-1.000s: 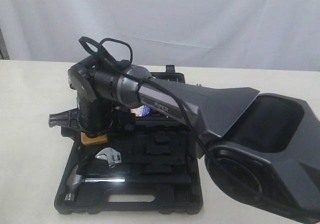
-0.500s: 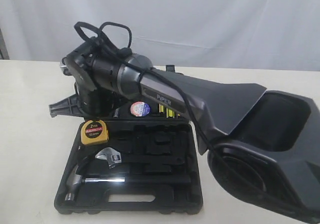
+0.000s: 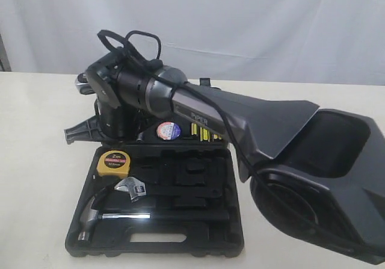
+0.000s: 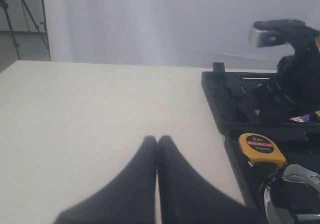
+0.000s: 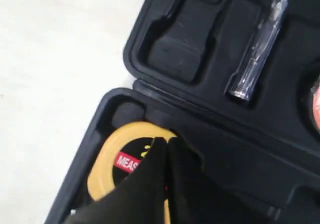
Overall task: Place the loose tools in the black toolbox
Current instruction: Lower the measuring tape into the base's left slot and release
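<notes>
Over on the left of the exterior view, our right claw (image 5: 162, 144) hangs right above the round yellow "2m" tape measure (image 3: 114, 162). Its two black fingers are pressed tip to tip with nothing between them, so it's got hold of nothing. From the wrist camera the tips sit over the tape measure's red-labelled face; we can't tell whether they touch it.

That tape measure lies in the far-left corner recess of the near half of the big flat black moulded-plastic toolbox (image 3: 210, 245), which is spread open on the cream counter (image 3: 36, 160). The same half holds a silver wrench (image 3: 132, 188) just beside the tape measure and a steel hammer (image 3: 90, 215) along the front, next to the slot handle.

The far half holds the black tape roll with the white-red-blue label (image 3: 168, 130), some yellow-and-black screwdrivers (image 3: 204, 135) right next to it, and a clear-handled screwdriver (image 5: 257, 48) in its own slot.

Our left claw (image 4: 156, 140) is pinched closed too, holding nothing, over bare counter off to the side of the toolbox.
</notes>
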`<act>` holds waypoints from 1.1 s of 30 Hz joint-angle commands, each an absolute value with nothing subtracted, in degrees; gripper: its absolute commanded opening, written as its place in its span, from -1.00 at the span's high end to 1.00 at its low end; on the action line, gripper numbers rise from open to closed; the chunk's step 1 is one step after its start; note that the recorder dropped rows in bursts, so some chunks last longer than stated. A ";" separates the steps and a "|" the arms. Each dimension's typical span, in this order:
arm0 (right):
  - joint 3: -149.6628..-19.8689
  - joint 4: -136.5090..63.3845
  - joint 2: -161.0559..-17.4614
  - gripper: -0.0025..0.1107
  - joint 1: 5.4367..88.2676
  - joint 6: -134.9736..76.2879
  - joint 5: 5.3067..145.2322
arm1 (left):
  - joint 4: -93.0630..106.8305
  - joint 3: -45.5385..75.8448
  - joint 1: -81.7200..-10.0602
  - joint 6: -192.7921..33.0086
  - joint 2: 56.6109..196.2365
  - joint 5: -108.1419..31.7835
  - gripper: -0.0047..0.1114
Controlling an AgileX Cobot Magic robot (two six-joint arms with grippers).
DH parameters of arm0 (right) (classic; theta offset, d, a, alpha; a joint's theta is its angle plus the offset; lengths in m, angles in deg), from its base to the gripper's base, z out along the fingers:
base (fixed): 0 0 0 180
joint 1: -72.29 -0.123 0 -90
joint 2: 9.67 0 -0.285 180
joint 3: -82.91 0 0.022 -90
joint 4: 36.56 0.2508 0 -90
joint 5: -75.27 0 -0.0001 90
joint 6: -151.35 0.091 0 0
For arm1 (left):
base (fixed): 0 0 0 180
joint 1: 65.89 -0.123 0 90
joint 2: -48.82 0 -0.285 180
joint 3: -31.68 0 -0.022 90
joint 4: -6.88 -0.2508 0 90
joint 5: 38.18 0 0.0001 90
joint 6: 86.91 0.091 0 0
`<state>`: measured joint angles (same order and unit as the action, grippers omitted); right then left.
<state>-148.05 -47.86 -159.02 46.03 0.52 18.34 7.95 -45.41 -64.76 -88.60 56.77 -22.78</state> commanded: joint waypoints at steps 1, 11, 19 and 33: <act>-148.46 -44.96 -157.84 0.97 46.28 -1.20 17.21 | 8.09 -45.54 -64.65 -88.61 56.61 -22.76 0.92; -148.46 -35.95 -162.51 0.97 46.18 -5.96 16.28 | 8.09 -45.54 -64.65 -88.61 56.61 -22.76 0.92; -148.46 -38.05 -158.84 0.97 46.18 -6.57 16.28 | 8.09 -45.54 -64.65 -88.61 56.61 -22.76 0.92; -148.46 -39.41 -162.90 0.97 46.18 -9.24 12.66 | 8.09 -45.54 -64.65 -88.61 56.61 -22.76 0.92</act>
